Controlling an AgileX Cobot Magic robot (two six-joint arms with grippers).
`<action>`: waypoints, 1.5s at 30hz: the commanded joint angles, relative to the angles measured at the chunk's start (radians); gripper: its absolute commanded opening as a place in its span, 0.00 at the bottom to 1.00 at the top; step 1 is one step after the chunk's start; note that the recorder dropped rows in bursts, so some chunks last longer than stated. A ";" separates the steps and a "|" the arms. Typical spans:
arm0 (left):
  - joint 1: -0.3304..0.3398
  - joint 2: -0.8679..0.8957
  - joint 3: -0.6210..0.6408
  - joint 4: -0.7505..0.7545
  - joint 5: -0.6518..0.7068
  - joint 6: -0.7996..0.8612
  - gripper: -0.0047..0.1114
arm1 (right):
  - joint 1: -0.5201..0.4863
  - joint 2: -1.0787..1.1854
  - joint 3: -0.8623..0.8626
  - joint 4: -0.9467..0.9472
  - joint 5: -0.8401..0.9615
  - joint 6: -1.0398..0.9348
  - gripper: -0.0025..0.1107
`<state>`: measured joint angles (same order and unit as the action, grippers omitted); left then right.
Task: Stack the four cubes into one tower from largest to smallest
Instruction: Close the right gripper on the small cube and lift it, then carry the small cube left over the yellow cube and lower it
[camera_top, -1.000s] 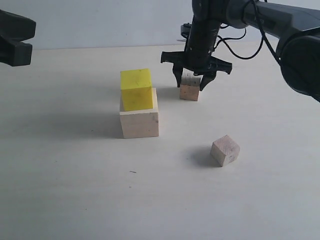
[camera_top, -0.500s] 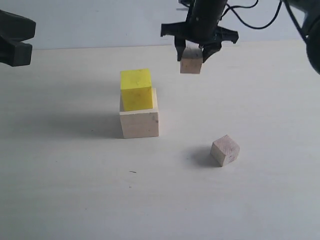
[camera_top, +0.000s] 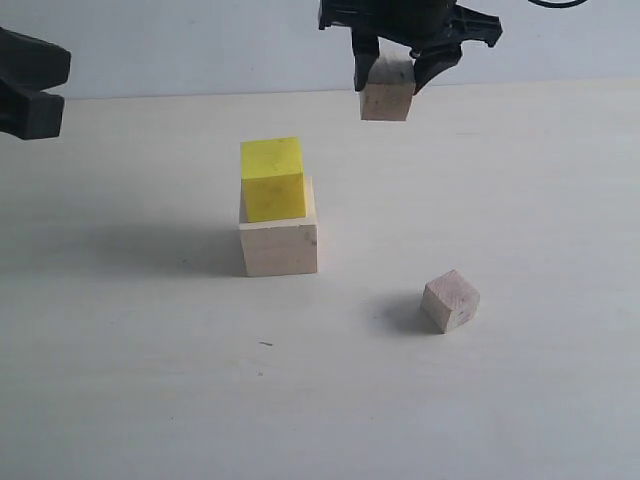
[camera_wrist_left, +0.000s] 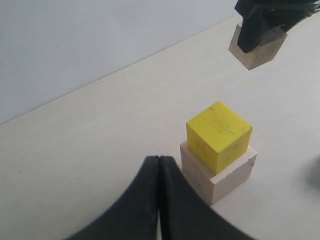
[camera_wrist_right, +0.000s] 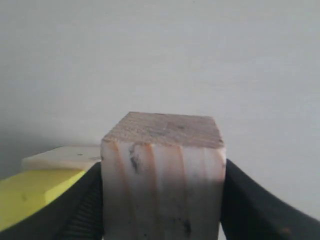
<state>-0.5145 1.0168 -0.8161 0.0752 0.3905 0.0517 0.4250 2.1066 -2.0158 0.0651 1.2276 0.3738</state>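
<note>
Exterior: my right gripper (camera_top: 398, 72) clamps a small cube (camera_top: 387, 101) aloft, at two o'clock from the yellow cube (camera_top: 272, 178). Left wrist: left gripper (camera_wrist_left: 159, 165) pinched shut, empty. Right wrist: pads (camera_wrist_right: 82, 210) on opposite flat faces; light, rigid wood, I judge, unlikely to slip.

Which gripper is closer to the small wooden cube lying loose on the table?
Right. The right gripper, holding the other small cube, is raised beyond the loose cube; the left gripper sits shut far across the table.
</note>
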 joint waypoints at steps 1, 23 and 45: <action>-0.006 -0.003 0.002 -0.005 -0.001 -0.006 0.04 | 0.054 -0.086 0.010 0.011 -0.006 -0.014 0.02; -0.006 -0.003 0.002 -0.005 0.017 -0.006 0.04 | 0.250 -0.047 0.010 0.011 -0.006 0.075 0.02; -0.006 -0.003 0.002 -0.005 0.017 -0.006 0.04 | 0.250 -0.013 0.010 0.010 -0.006 0.078 0.02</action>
<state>-0.5145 1.0168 -0.8161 0.0752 0.4169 0.0500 0.6731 2.0965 -2.0091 0.0807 1.2276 0.4611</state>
